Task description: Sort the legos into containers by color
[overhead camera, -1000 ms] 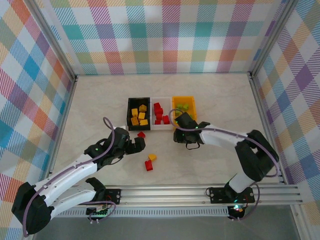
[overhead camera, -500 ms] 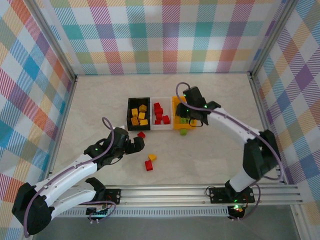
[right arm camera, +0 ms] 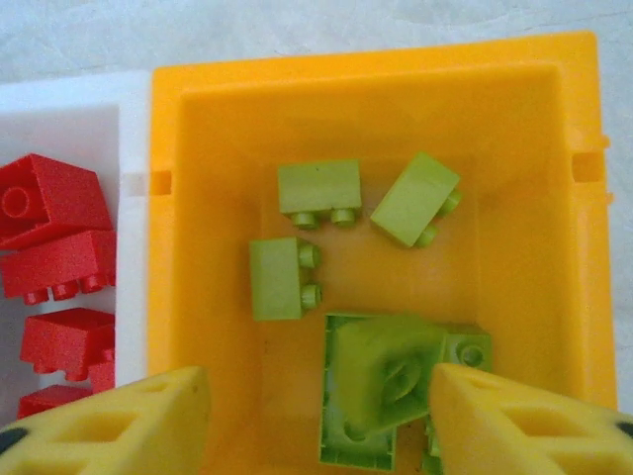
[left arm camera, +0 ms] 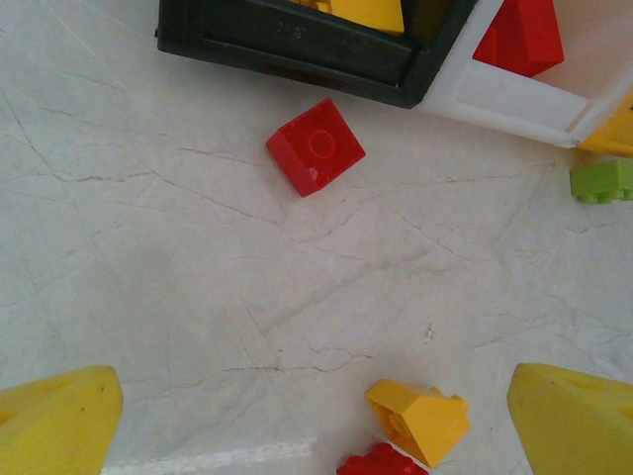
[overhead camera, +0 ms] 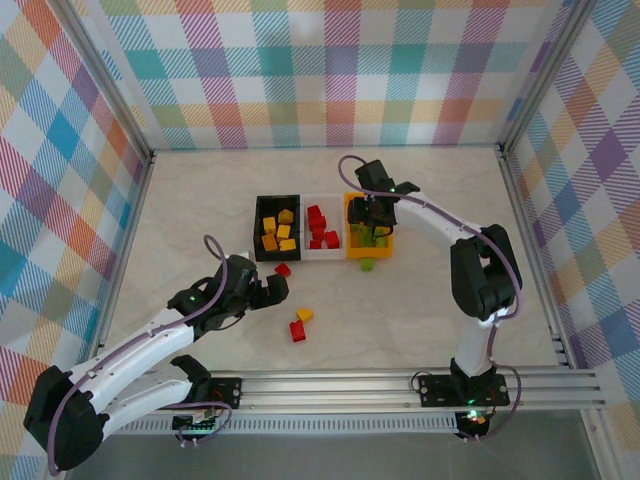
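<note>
Pale, stone-look surface (overhead camera: 200, 200) lies under both arms. The right jaws stand apart over the orange bin (right arm camera: 584, 198). A tilted green brick (right arm camera: 391, 371) sits between them, not pinched, with more green bricks (right arm camera: 316, 188) nearby. The left jaws are wide open and hold nothing. They hang above a loose red brick (left arm camera: 316, 146) beside the black bin (left arm camera: 297, 49). I think green is being dropped off. Next, the left jaws should go down, close on the loose yellow brick and carry it to the black bin.

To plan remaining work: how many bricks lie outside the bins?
4: red brick by black bin, green brick by orange bin, yellow brick beside second red brick. Left arm may hide more.
</note>
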### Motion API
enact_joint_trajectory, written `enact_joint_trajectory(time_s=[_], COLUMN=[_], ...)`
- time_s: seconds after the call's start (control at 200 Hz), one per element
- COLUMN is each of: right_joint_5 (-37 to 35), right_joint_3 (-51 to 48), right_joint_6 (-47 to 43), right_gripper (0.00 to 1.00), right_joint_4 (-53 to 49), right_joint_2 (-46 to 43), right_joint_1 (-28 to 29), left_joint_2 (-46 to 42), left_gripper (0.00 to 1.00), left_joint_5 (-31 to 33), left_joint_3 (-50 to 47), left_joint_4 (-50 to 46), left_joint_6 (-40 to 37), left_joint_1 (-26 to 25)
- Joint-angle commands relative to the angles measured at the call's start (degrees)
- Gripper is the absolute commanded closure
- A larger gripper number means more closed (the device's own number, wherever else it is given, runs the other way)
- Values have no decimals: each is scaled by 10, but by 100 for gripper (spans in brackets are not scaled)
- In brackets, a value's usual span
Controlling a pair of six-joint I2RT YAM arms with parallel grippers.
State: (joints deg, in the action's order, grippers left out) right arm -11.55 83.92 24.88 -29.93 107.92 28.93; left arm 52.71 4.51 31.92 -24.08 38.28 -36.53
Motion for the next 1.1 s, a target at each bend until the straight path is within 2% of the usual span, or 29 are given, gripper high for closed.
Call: enact_joint_trajectory(time_s=[0.0,0.085,0.18,0.275,0.42,0.545,0.725,1.0,1.095], right_joint_5=[-3,8,23,33,43,44,36,32,30], right_joint_3=[11,-9,-53,-104,-174,-218,-244,-256,-258], right_joint_6=[-1,5,15,25,42,48,48,47,47], right_gripper=[33,30,29,29,28,28,28,28,28], right_joint_4=[-15,-7,14,37,65,79,80,86,86], right_joint_2=[-27,-52,-88,-123,-165,-194,-217,-229,-228], right_joint_1=[0,1,5,11,15,14,14,11,9], left_joint_2=[2,15,52,111,216,283,350,396,397], left_gripper=[0,0,0,2,8,13,20,34,45], left_joint_5=[-12,-23,-71,-102,-63,-25,14,40,44], left_joint_3=[22,35,54,76,122,151,190,200,199], left_joint_4=[-23,-30,-31,-37,-64,-68,-78,-83,-80], left_joint_6=[-12,-31,-57,-79,-102,-113,-129,-127,-124], left_joint_1=[7,7,5,-25,-106,-143,-167,-189,-194])
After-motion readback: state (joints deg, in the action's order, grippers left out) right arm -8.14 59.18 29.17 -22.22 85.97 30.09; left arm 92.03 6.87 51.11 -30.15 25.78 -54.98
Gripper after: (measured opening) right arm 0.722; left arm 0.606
